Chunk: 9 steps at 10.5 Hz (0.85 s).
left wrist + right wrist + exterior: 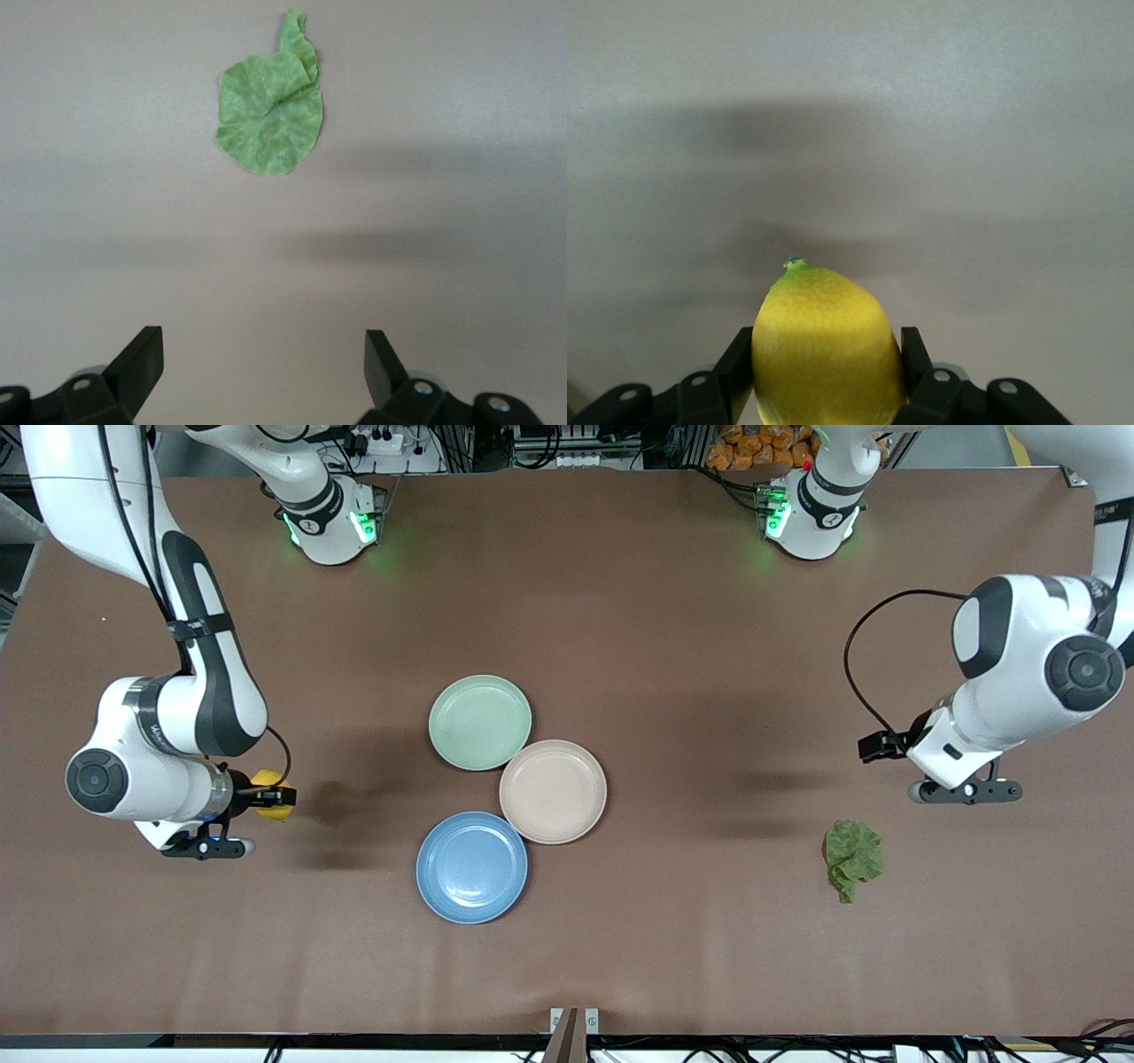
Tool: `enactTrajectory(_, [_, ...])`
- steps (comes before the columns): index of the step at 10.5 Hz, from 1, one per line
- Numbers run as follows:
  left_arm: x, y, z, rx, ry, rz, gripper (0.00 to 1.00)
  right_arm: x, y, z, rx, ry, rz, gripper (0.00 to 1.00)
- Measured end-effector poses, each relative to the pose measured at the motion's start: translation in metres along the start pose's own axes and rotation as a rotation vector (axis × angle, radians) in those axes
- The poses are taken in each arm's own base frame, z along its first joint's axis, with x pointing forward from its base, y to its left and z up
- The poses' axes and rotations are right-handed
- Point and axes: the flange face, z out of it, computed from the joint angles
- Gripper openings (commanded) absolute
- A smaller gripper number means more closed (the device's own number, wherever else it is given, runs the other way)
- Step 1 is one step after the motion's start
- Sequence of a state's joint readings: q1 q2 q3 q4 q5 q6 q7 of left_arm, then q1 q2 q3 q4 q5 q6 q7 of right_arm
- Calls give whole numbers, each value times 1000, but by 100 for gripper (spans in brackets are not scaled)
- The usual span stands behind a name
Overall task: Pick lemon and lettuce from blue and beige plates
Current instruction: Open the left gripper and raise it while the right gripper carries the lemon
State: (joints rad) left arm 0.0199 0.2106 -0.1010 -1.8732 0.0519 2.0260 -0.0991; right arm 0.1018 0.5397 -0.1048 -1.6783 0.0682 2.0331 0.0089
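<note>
The right gripper is pinching the lemon, held in the air over bare table near the right arm's end. The left gripper hangs with its fingers spread wide and nothing between them, over the table near the left arm's end; the lettuce lies flat on the tabletop near it. The blue plate and beige plate sit bare mid-table, touching, with a mint-green plate alongside. Both items are off the plates; only the lemon seems left to set down.
</note>
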Motion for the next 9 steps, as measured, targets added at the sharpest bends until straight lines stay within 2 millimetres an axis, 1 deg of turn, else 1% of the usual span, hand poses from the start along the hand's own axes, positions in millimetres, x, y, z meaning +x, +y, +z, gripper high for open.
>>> enactTrajectory(1, [-4,1,-12,0,19,1,100,0,3,5,-3,5,3,59])
enactTrajectory(4, [-12,6,-42,1,75,10,100,6,13,34,-22,19,-3,59])
enactTrajectory(7, [-17,12,-75,-4,157,17,100,8,26,44,-31,25,-11,60])
enactTrajectory(9, [-19,14,-96,-46,197,-2,100,10,32,56,-37,33,-4,61])
